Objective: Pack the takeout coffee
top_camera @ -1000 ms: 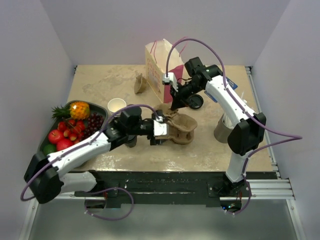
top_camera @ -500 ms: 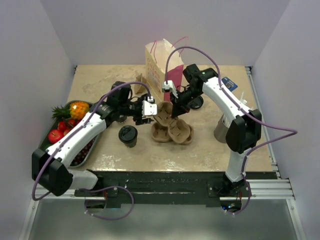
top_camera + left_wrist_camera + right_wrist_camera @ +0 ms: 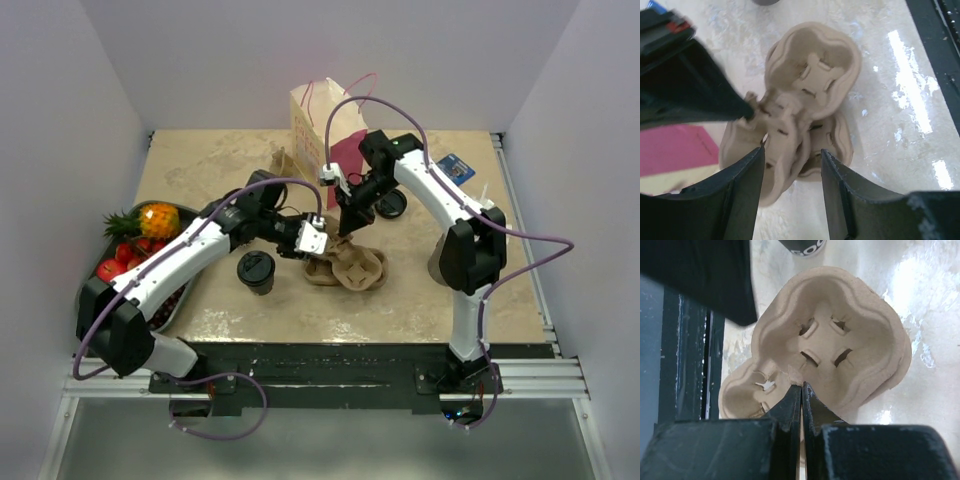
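two robot arms meet over a pulp cup carrier on a marbled table. the right gripper has its fingers pressed flat together, their tips nipping a thin ridge near the carrier's middle. the carrier's broad lobe spreads out beyond those tips, and a smaller lobe sits down to one side of them.

the left gripper comes in from the opposite side. its two dark fingers stand partway apart, astride the carrier's near edge. a sliver of bare table shows between the pulp and one finger, so they are not clamped on it. the right gripper's tips show ahead of these fingers and off to one side, touching the same carrier.

the takeout coffee stands upright on the table with its black lid on. it is apart from both pairs of fingers, to the left of the left gripper and close by that arm's forearm. from the right wrist, its dark band shows past the carrier's far lobe.

a paper bag stands behind the right gripper. a loose black lid lies beside that arm, and a pineapple sits well off to the left.
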